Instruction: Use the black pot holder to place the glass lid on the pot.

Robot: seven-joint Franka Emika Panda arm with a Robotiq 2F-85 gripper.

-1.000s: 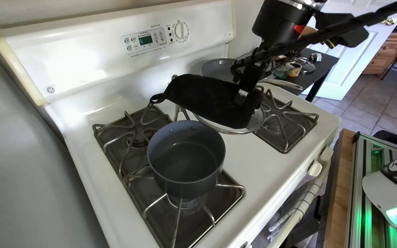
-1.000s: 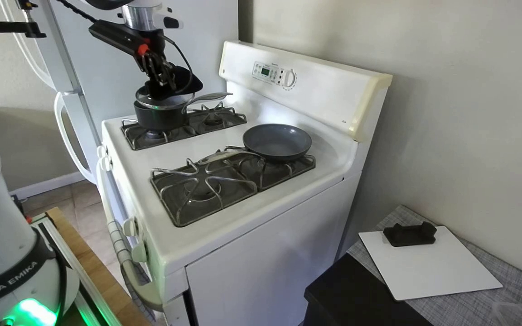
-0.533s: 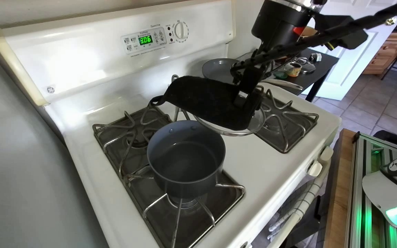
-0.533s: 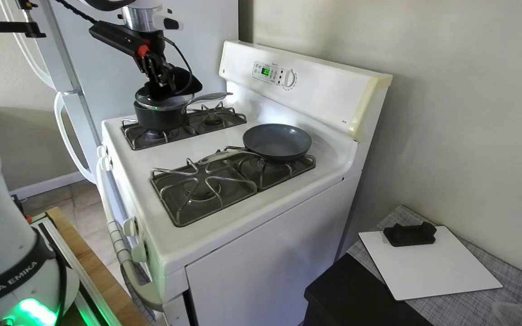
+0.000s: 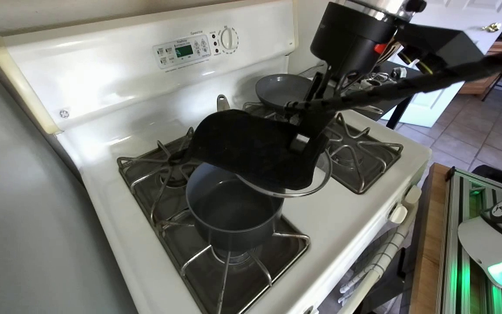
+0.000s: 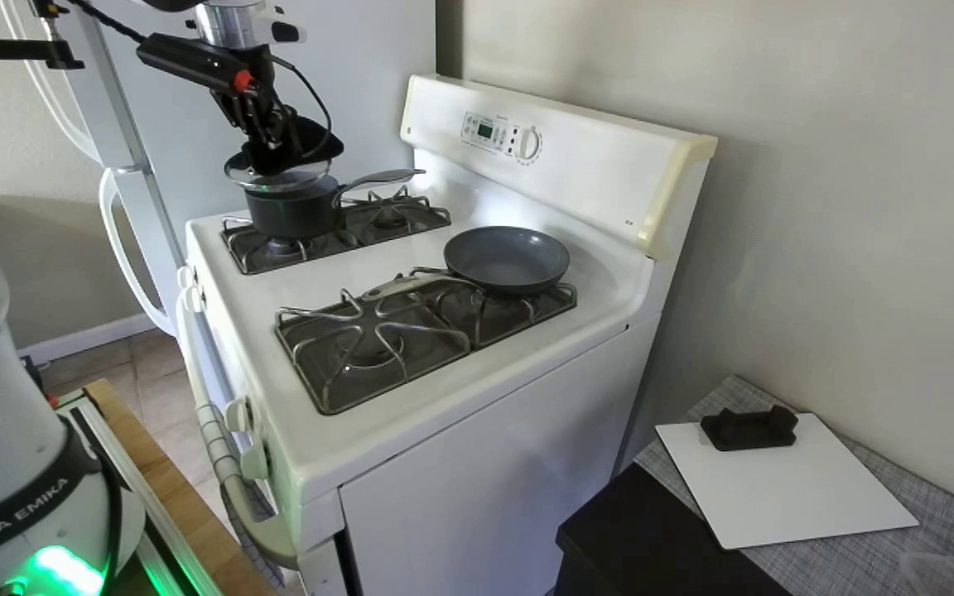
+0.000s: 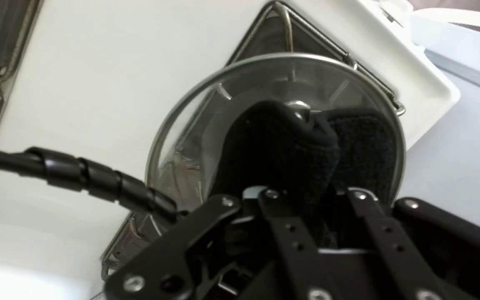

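My jaws grip the folded black cloth pot holder (image 7: 273, 158); the round silver-rimmed glass lid (image 7: 261, 85) is off-centre over the grey-blue saucepan (image 5: 233, 240). Release here, misaligned, could tip it off.

Plain beige wall (image 6: 816, 207) filling the upper right in an exterior view, a soft shadow (image 6: 713, 265) on it beside the boxy white gas stove (image 6: 485, 463)! Tall white refrigerator (image 6: 378, 66), upper left. In an exterior view, upper right: white panelled door (image 5: 462, 17), gold-coloured knob (image 5: 492, 27), square tan floor tiles (image 5: 460, 135) below; upper left, light glaring off the stove's back panel (image 5: 111, 93).
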